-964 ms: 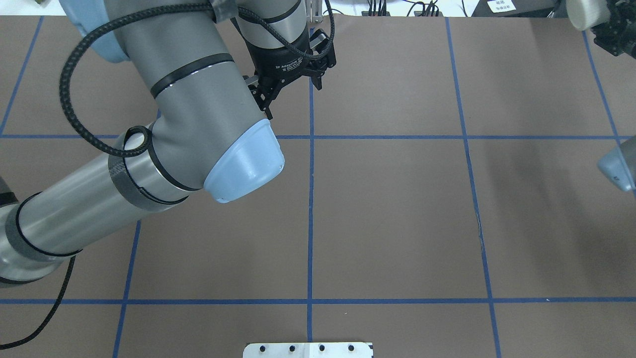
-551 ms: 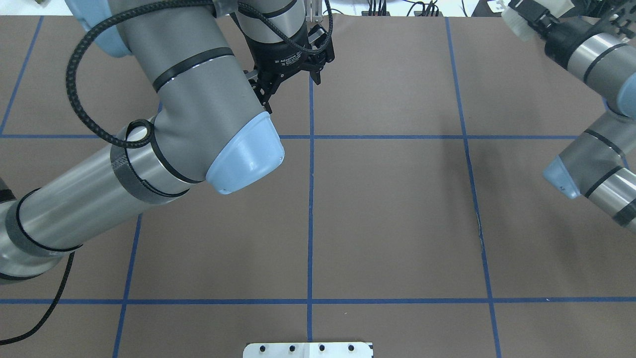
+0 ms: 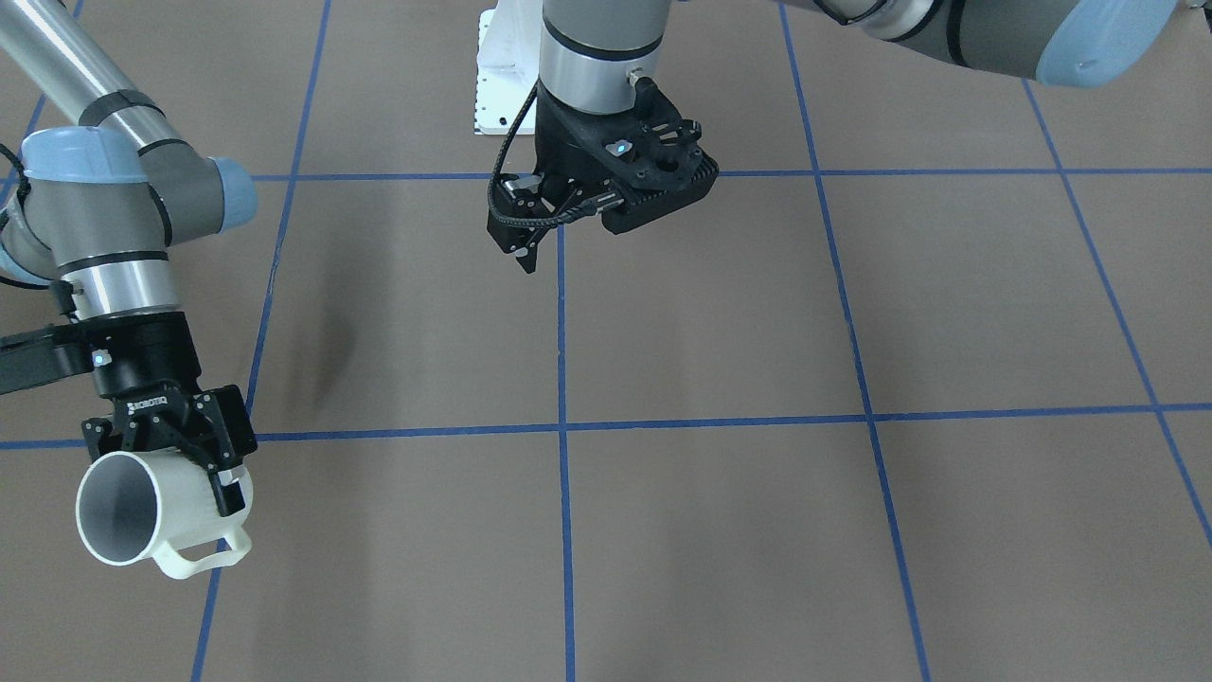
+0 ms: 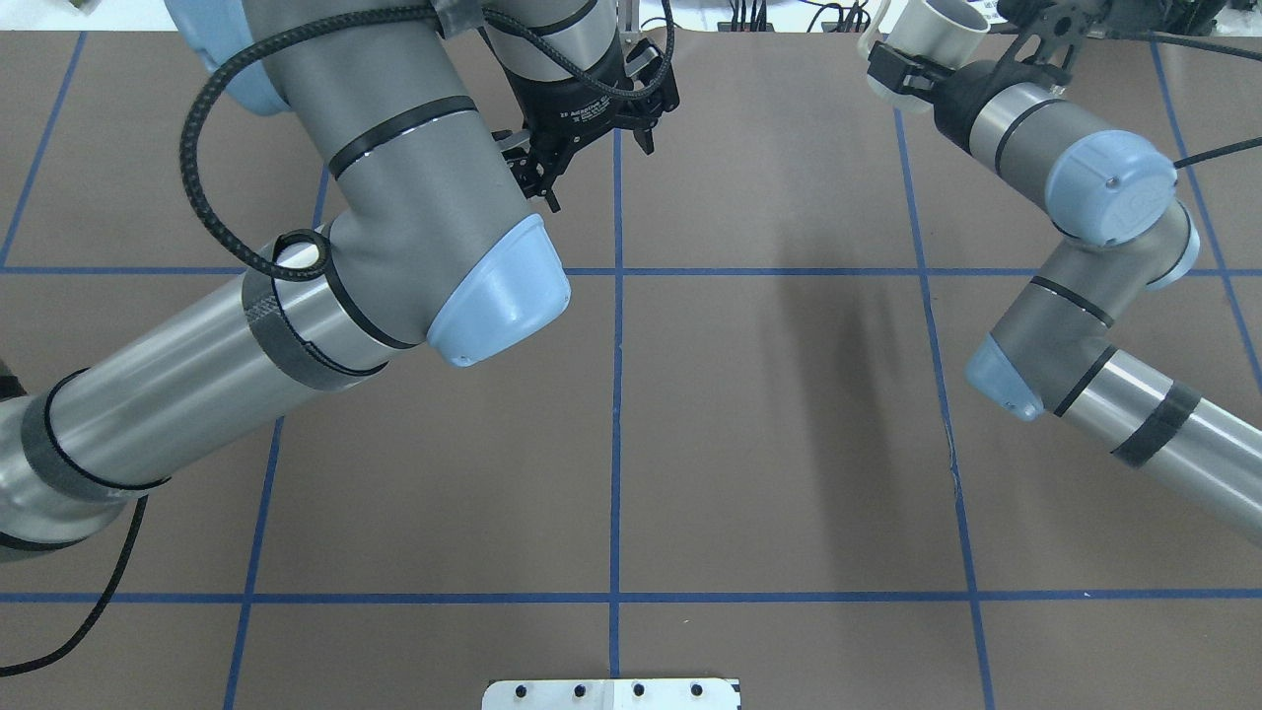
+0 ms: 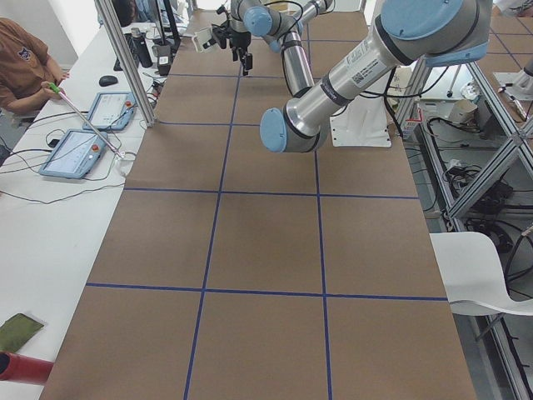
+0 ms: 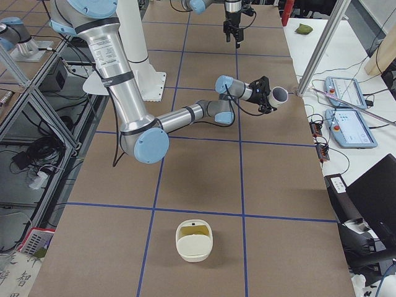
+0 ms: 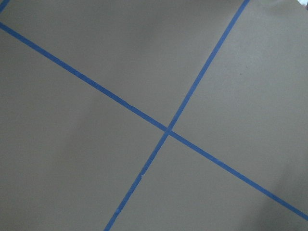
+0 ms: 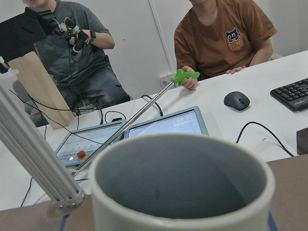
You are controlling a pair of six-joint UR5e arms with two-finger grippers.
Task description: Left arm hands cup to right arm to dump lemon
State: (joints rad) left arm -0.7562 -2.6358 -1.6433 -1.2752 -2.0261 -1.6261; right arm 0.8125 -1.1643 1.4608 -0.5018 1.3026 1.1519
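Closest up, what looks like the lemon [image 6: 194, 231] sits in a cream bowl [image 6: 193, 251]. Further along the worktop [image 6: 198, 185] from the bowl, the right gripper [image 3: 161, 464] has its fingers pinched on the cup [image 3: 178, 513], tipped sideways, empty. Farthest from the bowl, the left gripper [image 4: 595, 163] has its fingers spread, holding nothing. The dump looks basically done, the handover not yet.

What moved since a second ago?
The slimmer grey-and-silver right arm swung in from the far right corner towards the middle, carrying the cream-white mug in its fingers. The thick grey left arm shifted only slightly; its fingers stayed open and empty.
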